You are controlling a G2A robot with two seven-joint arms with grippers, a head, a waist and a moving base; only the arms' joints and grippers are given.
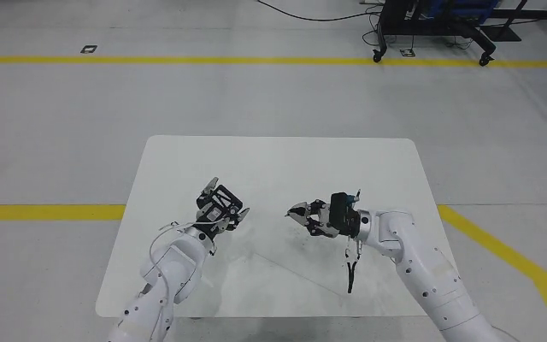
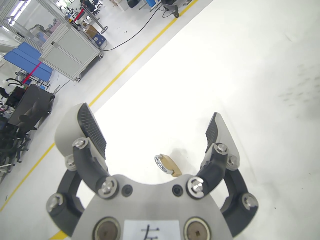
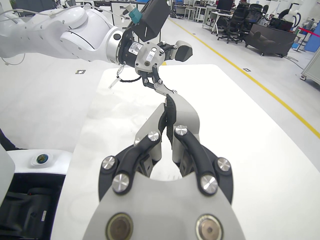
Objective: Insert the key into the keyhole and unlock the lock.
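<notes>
**Padlock** (image 2: 168,165) lies on the surface (image 2: 225,76), just beneath the left end effector (image 2: 150,113), whose jaws stand wide apart. Right end effector (image 3: 169,101) is closed; whether it holds a key cannot be told. The padlock is probably rigid, dense and smooth, so it is best gripped across the flat faces of its brass body.

padlock (image 2: 168,165), end hidden (behind left end effector (image 2: 150,116))
</notes>
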